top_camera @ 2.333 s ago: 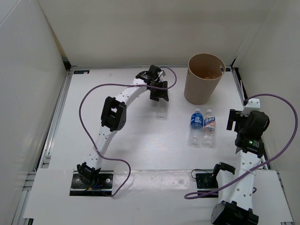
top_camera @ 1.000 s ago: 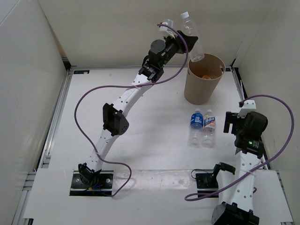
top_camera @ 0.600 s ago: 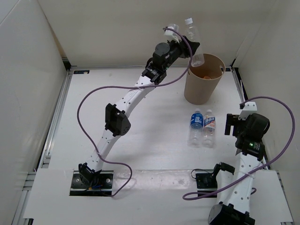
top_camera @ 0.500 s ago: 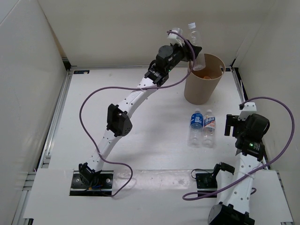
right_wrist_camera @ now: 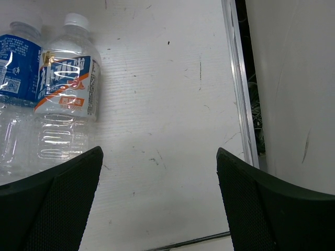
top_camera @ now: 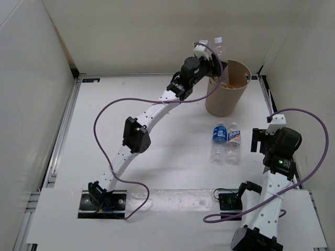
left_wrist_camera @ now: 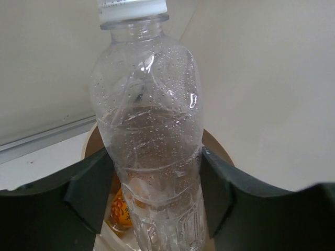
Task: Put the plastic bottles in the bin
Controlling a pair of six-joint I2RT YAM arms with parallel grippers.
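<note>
My left gripper (top_camera: 215,67) is opening around the slim clear bottle (top_camera: 219,52) and holds it upright over the near-left rim of the tan bin (top_camera: 226,99). In the left wrist view the clear bottle (left_wrist_camera: 149,136) stands between my dark fingers (left_wrist_camera: 89,191) above the bin's opening, and the short orange bottle (left_wrist_camera: 119,212) lies inside. The blue-label bottle (top_camera: 218,140) and the white-orange-label bottle (top_camera: 233,141) lie side by side on the table, left of my right gripper (top_camera: 260,140). My right gripper is open and empty; both also show in its wrist view, blue label (right_wrist_camera: 15,63) and white-orange (right_wrist_camera: 67,94).
White walls close in the table on three sides. A metal rail (right_wrist_camera: 239,83) runs along the table's right edge, beside my right gripper. A purple cable (top_camera: 104,112) loops off the left arm.
My left arm lifted the clear bottle from the table's middle, swung it up and right, and now holds it over the bin's rim. The right arm barely moved.
</note>
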